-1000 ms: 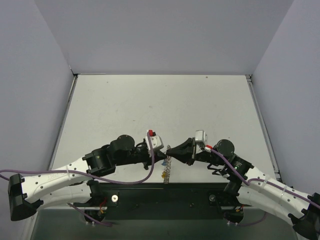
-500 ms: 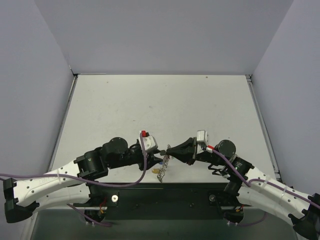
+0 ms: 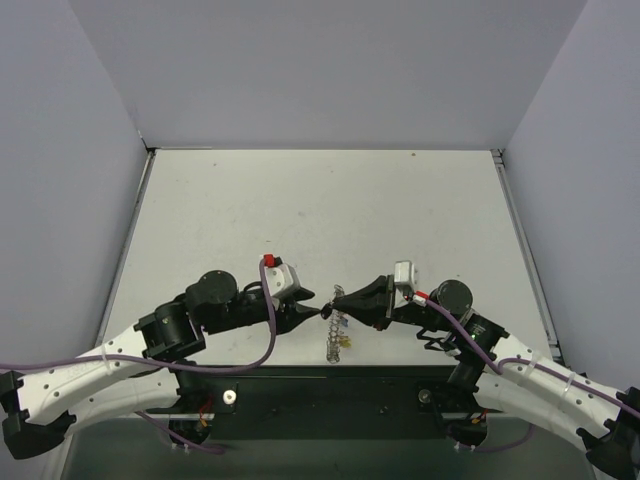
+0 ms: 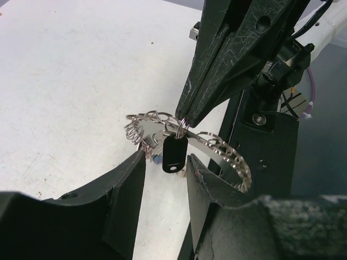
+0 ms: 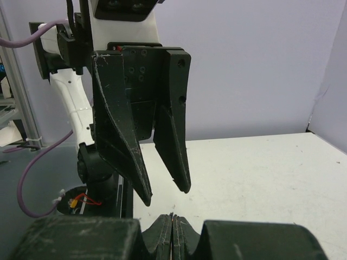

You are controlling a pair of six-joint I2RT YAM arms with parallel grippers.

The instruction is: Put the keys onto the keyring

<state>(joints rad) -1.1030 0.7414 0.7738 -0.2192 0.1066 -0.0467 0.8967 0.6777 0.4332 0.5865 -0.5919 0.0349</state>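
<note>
The left gripper [image 4: 166, 158] stood released, its fingers [image 4: 126, 184] either side of a dark-headed key [image 4: 173, 153], a gap showing on each side. That key hung from the keyring [image 4: 214, 142], whose rim the right gripper [image 4: 184, 116] clenched, near the table's [image 4: 70, 81] front edge; other keys [image 3: 343, 340] dangled beneath

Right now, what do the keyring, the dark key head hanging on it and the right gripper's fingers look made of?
Keyring: bright metal, probably steel; silvery, mirror glints, wire loops along its rim.
Dark key head: likely plastic; smooth, black-looking, soft sheen, moulded hole, though it is shadowed.
Right gripper's fingers: matte black hard plastic; scuffed with pale scratches.
</note>
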